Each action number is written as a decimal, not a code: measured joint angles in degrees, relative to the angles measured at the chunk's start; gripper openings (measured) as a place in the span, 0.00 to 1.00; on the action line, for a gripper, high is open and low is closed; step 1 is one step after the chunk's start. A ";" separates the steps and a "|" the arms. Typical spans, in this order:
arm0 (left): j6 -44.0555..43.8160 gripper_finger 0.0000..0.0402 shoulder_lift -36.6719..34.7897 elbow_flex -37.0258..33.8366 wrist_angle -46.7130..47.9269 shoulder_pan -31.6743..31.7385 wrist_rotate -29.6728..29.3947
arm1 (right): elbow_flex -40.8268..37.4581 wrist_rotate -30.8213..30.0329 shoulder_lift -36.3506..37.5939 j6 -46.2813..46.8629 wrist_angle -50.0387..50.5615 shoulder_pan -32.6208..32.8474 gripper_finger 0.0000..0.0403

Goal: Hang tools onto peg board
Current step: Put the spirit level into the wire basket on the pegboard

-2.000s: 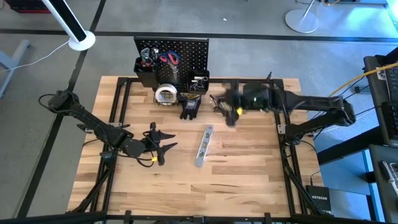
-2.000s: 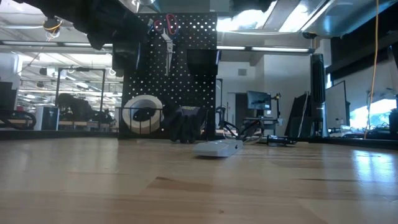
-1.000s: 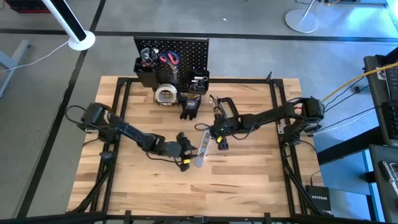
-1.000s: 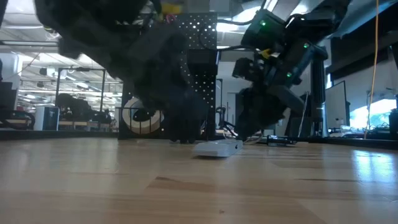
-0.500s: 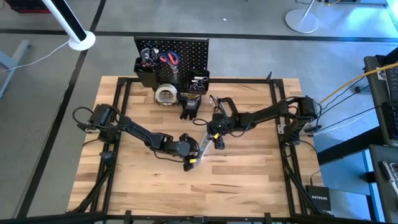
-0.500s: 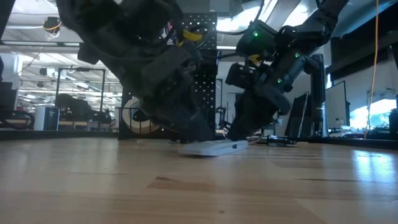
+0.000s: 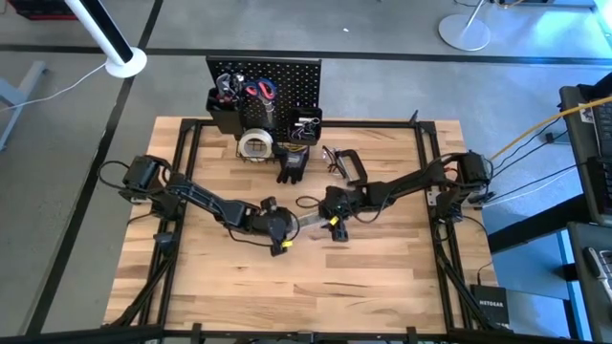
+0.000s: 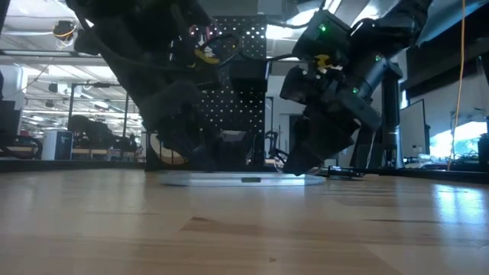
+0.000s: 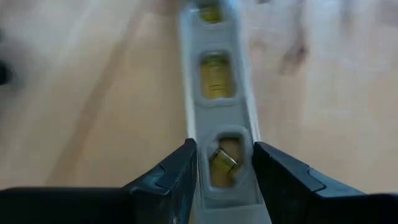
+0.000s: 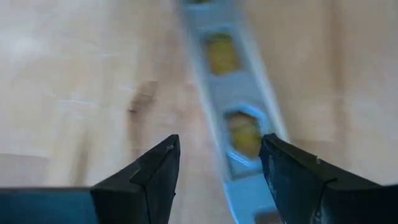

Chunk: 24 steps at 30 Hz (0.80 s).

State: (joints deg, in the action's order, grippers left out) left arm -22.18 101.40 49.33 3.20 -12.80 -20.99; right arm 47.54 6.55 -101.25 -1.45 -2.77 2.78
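Observation:
The silver level bar [image 7: 308,221] lies flat on the wooden table, running left to right; the low view also shows it [image 8: 244,179]. My left gripper [image 7: 288,225] is part open at its left end [image 9: 224,158]. My right gripper [image 7: 326,218] is open, its fingers on either side of the bar's right end [image 10: 244,138]. The bar lies close to one finger, and I cannot tell whether they touch. The black peg board [image 7: 287,76] stands at the far edge with red-handled pliers and scissors [image 7: 258,91] hanging on it. My left gripper has its two part-open fingers at the level bar's left end [image 9: 225,177]. The fingers come low from the table's left and lie along the bar. The bar lies flat on the table.
At the foot of the peg board are a pale tape roll [image 7: 254,145], black gloves [image 7: 291,164] and a black C-clamp [image 7: 346,162]. Black bins [image 7: 228,115] hang on the board. Bare wood lies toward the near edge.
My left gripper has gone toward the table's right and reached the level bar's near end. My right gripper has come in from the far right and down to the bar's other end. The bar has turned on the table from slanting near-to-far to lying left to right.

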 joint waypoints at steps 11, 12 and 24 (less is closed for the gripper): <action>0.07 0.37 -4.43 2.61 6.04 -2.27 -3.22 | 9.22 -0.58 -0.26 -0.33 9.29 1.41 0.54; 0.06 0.37 -5.85 2.70 6.57 -2.92 -3.88 | 9.51 -0.86 -0.26 -0.31 9.52 1.33 0.54; -7.01 0.37 -12.17 2.04 15.69 -12.17 -15.78 | 4.17 -3.28 -0.31 -3.18 4.95 -1.10 0.54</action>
State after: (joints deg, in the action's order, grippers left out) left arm -29.19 89.23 51.37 18.89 -24.97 -36.77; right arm 51.71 3.27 -101.56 -4.63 2.18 1.68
